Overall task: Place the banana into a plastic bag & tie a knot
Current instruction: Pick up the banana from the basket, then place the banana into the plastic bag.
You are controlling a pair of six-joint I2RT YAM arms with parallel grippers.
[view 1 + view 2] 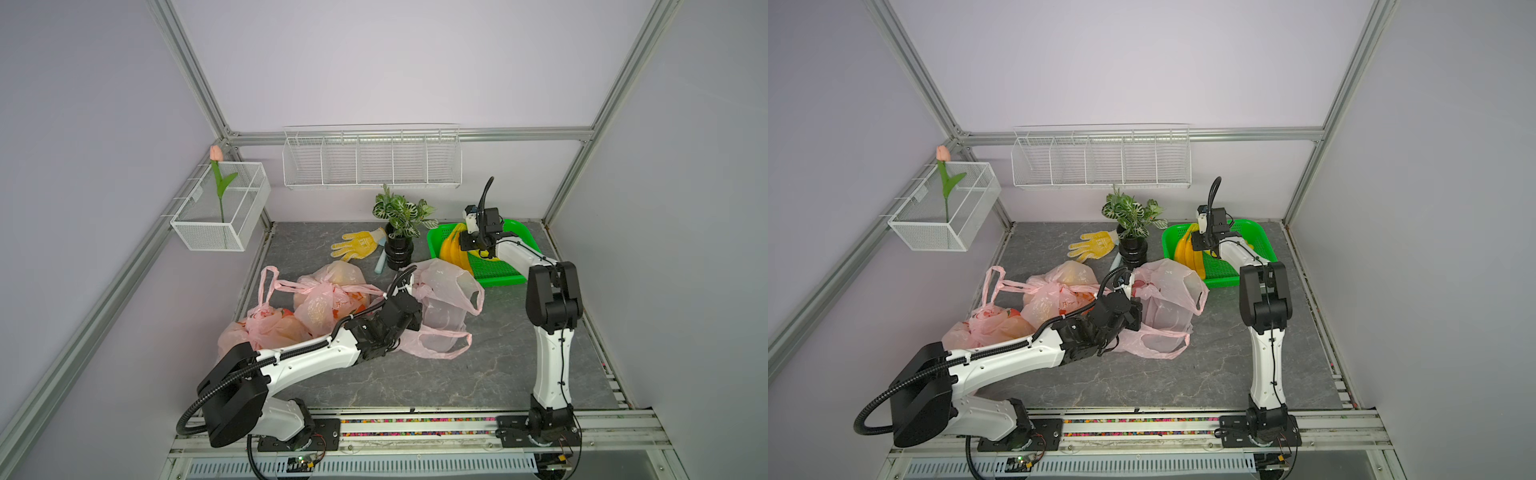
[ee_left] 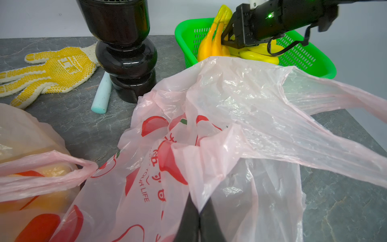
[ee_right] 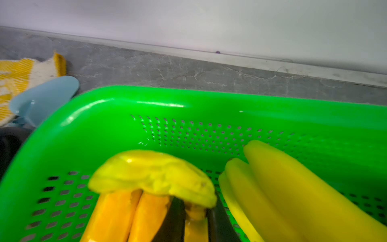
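An orange-yellow banana bunch (image 1: 451, 249) (image 3: 146, 176) lies in the green basket (image 1: 498, 274) (image 3: 104, 117) at the back right, beside a paler yellow bunch (image 3: 293, 188). My right gripper (image 3: 195, 209) (image 1: 467, 245) reaches into the basket, with its fingers still part open on both sides of one banana just under the bunch's crown. The empty pink plastic bag (image 1: 444, 299) (image 2: 230, 115) lies mid-table with its mouth toward the right. My left gripper (image 2: 199, 209) (image 1: 405, 311) is shut on a fold of this bag's edge.
Two filled, knotted pink bags (image 1: 328, 295) (image 1: 266, 324) lie left of my left arm. A black vase with a plant (image 1: 399, 249), a yellow glove (image 1: 357, 245) and a pale blue stick (image 2: 102, 94) sit behind the bag. White wire baskets (image 1: 370, 158) (image 1: 220, 208) hang on the walls.
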